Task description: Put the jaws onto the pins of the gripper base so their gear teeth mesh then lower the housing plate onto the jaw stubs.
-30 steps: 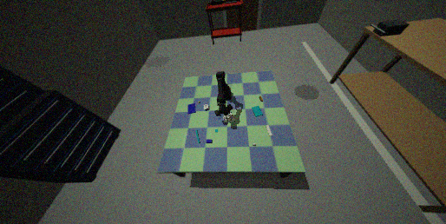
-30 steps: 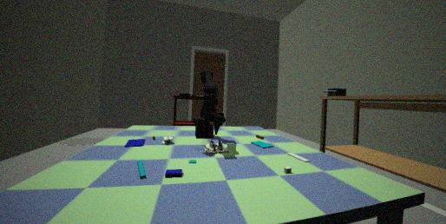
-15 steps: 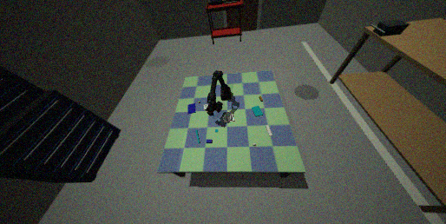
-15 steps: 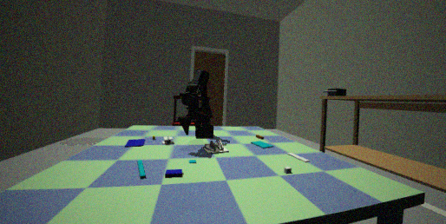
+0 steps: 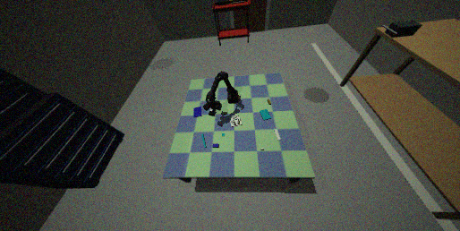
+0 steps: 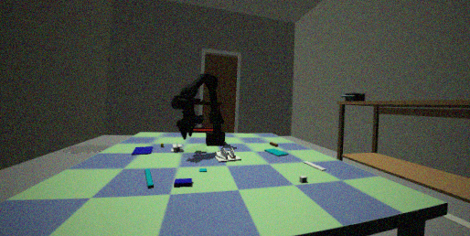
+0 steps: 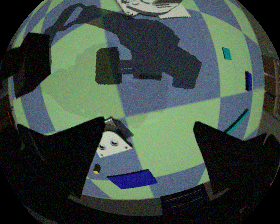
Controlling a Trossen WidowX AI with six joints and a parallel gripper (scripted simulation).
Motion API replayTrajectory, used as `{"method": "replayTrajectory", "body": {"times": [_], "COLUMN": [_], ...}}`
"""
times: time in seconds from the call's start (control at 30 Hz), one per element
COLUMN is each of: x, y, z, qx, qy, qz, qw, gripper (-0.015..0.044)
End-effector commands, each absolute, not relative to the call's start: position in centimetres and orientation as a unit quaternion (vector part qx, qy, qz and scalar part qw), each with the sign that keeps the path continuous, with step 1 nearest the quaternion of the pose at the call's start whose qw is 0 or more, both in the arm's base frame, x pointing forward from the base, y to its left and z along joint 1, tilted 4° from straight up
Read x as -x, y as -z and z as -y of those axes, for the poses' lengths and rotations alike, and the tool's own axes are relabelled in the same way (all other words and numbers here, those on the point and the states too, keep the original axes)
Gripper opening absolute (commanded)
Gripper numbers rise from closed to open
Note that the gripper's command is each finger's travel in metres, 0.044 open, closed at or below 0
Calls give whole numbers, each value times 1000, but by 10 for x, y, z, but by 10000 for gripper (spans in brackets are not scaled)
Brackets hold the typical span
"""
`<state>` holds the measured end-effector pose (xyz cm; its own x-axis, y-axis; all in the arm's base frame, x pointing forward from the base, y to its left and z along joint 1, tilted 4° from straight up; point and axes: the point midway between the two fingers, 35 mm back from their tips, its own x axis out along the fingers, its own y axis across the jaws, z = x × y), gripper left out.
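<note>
The white gripper base lies near the table's middle, cut off at the top of the wrist view. Pale curved parts that look like the jaws stand on it; whether their teeth mesh cannot be told. A white piece with two dark round spots, apparently the housing plate, lies away from the base, on the blue plate's side. My gripper is open and empty, above the table near the white piece. Its finger partly covers that piece in the wrist view.
A blue plate lies beyond the white piece. Also on the table are a teal plate, a teal bar, a small blue block and a white strip.
</note>
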<state>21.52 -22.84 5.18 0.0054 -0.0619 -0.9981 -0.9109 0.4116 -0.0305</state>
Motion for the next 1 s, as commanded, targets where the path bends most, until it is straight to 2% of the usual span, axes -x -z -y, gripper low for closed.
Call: {"method": "replayTrajectory", "body": {"times": [0.0,0.27,0.67,0.83,0.97], "x": [-169,-122,-121,-120,-120], "y": [-58,-64,-64,-27,-24], "z": [261,284,284,287,287], "qx": [468,521,522,522,522], "qy": [-438,-503,-504,-504,-504], "qz": [-564,-514,-513,-513,-513], "qw": [521,460,459,459,459], "gripper": [440,440,440,440,440]}}
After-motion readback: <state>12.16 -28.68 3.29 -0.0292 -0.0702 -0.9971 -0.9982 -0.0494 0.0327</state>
